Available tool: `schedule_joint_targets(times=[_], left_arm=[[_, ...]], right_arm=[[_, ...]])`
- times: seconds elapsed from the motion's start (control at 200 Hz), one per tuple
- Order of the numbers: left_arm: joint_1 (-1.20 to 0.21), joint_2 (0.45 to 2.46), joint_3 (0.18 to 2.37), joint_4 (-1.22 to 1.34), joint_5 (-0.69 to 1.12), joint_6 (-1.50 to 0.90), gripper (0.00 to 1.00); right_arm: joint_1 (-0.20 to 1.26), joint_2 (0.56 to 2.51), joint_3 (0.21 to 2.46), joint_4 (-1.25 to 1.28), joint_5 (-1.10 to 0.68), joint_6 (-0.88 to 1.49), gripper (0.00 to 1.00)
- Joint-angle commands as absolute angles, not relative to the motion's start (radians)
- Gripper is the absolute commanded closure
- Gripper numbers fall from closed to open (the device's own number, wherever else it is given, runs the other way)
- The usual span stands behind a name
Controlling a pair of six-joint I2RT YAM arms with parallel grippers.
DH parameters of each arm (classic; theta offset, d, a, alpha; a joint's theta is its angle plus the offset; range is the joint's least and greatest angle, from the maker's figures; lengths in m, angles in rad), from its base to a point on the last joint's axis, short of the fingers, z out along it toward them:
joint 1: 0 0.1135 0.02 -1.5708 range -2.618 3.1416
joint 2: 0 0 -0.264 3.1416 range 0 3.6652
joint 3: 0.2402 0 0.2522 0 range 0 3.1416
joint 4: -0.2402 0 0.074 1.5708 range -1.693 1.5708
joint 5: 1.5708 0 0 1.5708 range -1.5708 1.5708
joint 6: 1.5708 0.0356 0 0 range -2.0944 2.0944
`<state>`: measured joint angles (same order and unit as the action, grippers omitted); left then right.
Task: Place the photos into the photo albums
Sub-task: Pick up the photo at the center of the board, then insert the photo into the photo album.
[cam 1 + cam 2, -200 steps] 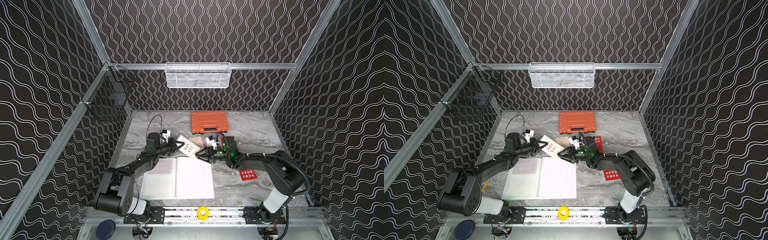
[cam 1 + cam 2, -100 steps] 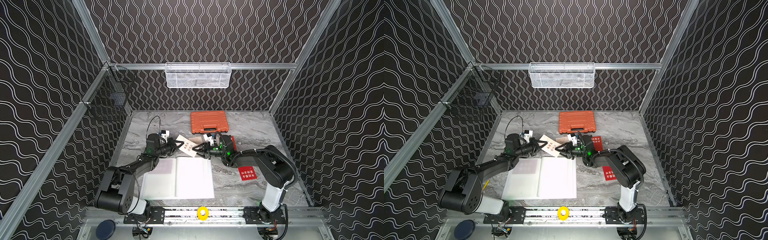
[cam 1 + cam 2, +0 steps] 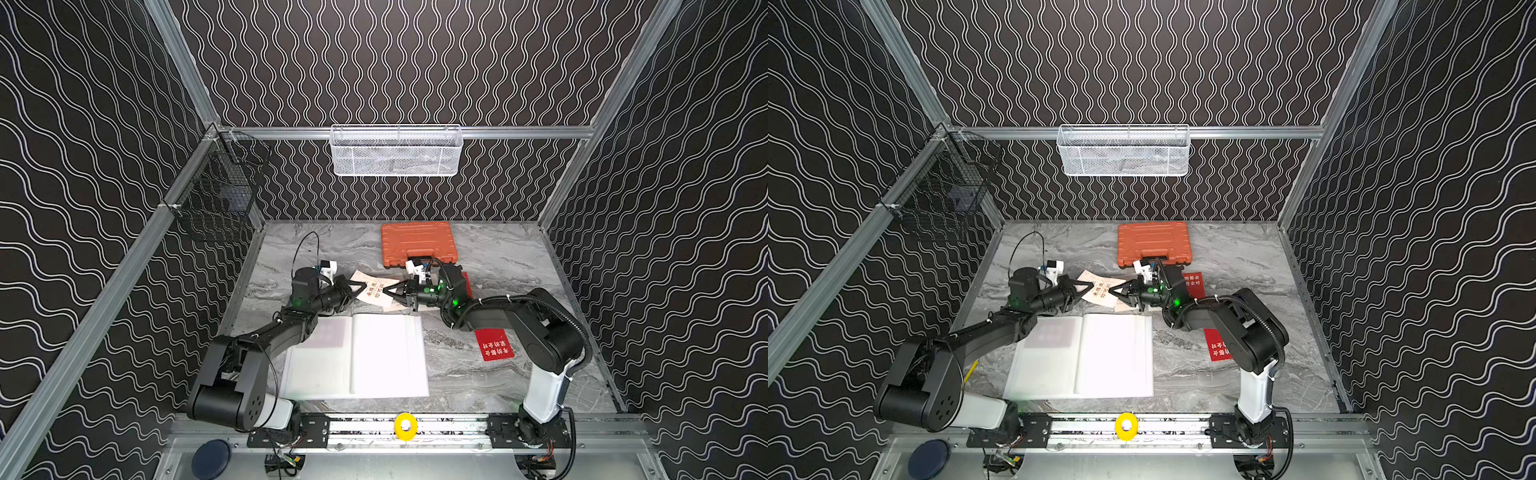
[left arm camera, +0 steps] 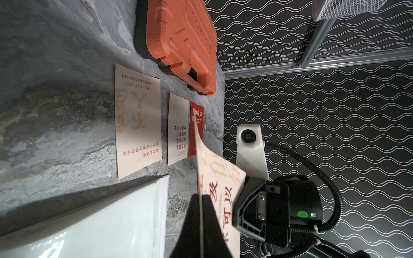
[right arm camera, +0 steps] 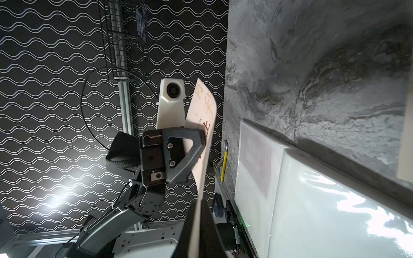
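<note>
Pinching cream card [image 3: 373,289] from both ends: left gripper [image 3: 358,286] clamping one edge, right gripper [image 3: 387,291] clamping opposite edge. Card hanging above table [image 3: 465,374], bowing slightly, just behind far edge of open album [image 3: 361,361].

You face a booth of 3 black walls [image 3: 395,62] printed with white wavy lines and framed by aluminium bars [image 3: 519,132]. A white mesh basket [image 3: 396,151] hangs on the back bar and a black wire basket [image 3: 216,195] on the side bar, above the grey marbled floor [image 3: 498,257].
</note>
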<state>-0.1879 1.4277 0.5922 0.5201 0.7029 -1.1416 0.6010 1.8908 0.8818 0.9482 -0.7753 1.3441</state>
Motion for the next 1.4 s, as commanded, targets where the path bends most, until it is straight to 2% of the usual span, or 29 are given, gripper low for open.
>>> schedule_joint_targets(times=[0.0, 0.175, 0.25, 0.34, 0.475, 0.766, 0.956, 1.391], left_arm=[[-0.186, 1.413, 0.608, 0.461, 0.704, -1.086, 0.92], [-0.141, 1.356, 0.661, 0.239, 0.676, -0.962, 0.55], [-0.103, 1.330, 0.688, 0.098, 0.652, -0.883, 0.48], [-0.057, 1.308, 0.729, -0.102, 0.589, -0.781, 0.47], [-0.004, 1.297, 0.740, -0.255, 0.519, -0.708, 0.47], [0.006, 1.276, 0.733, -0.386, 0.440, -0.646, 0.49], [-0.003, 1.259, 0.691, -0.399, 0.386, -0.626, 0.50], [-0.086, 1.309, 0.645, -0.313, 0.338, -0.640, 0.50]], right_arm=[[0.603, 1.885, 0.897, 0.911, -0.759, 1.302, 1.00], [0.603, 1.842, 0.891, 0.773, -0.739, 1.223, 1.00], [0.604, 1.805, 0.894, 0.657, -0.713, 1.154, 1.00], [0.610, 1.759, 0.889, 0.530, -0.669, 1.079, 1.00], [0.632, 1.716, 0.892, 0.396, -0.631, 1.005, 1.00], [0.749, 1.654, 0.990, 0.006, -0.461, 0.803, 1.00], [0.817, 1.665, 1.113, -0.171, -0.362, 0.729, 1.00], [0.877, 1.765, 1.240, -0.275, -0.298, 0.726, 1.00]])
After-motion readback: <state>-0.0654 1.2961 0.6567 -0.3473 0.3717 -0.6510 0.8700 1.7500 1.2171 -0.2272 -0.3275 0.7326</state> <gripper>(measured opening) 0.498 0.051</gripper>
